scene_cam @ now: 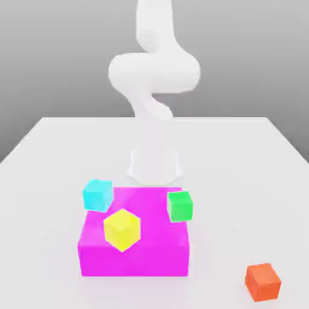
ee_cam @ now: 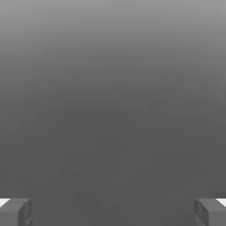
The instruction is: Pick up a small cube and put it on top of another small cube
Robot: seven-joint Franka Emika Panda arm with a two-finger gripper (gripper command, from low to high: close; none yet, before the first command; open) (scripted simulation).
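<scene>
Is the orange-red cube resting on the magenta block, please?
No, the orange-red cube sits on the table, apart from the magenta block.

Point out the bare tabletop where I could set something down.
Bare: between the magenta block and orange-red cube; also behind that cube, beyond the block's green-cube side. Crowded: the block's top, with cyan, yellow and green cubes.
</scene>
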